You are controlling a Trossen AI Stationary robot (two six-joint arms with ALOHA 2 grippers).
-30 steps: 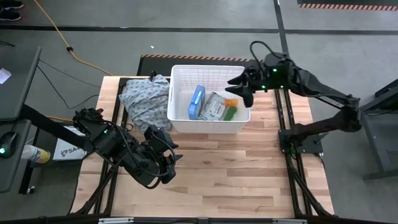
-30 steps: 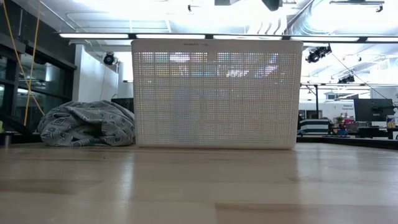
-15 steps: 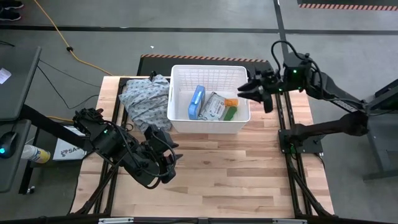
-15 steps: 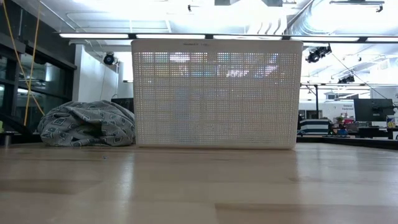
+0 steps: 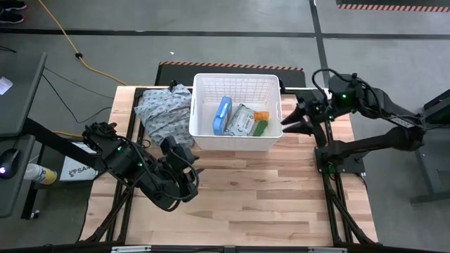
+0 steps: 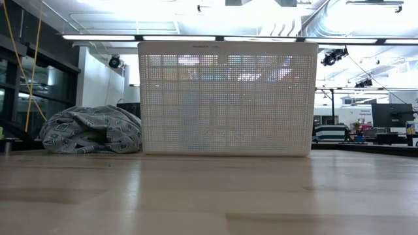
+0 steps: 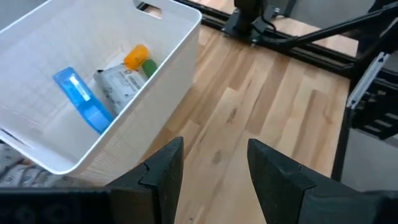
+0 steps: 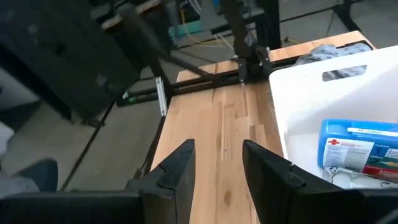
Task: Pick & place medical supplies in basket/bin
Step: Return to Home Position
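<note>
Showing blue packet [image 5: 223, 114], grey pack [image 5: 241, 121], orange vial [image 5: 261, 115] and green bar [image 5: 261, 127] lying inside basket [image 5: 235, 146]. Finds right gripper [image 5: 290, 123] just outside basket's right wall, fingers parted, empty, supplies just across that wall. Finds left gripper [image 5: 184, 163] off basket's near-left corner, likewise parted, empty.

4 supplies [image 5: 242, 119] in white basket [image 5: 235, 88] (blue packet [image 5: 223, 115], grey pack [image 5: 243, 121], green bar [image 5: 261, 127], orange vial [image 5: 261, 115])

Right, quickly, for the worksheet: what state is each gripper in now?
Left gripper: open, empty, over the table near the basket.
Right gripper: open, empty, beside the basket.
</note>
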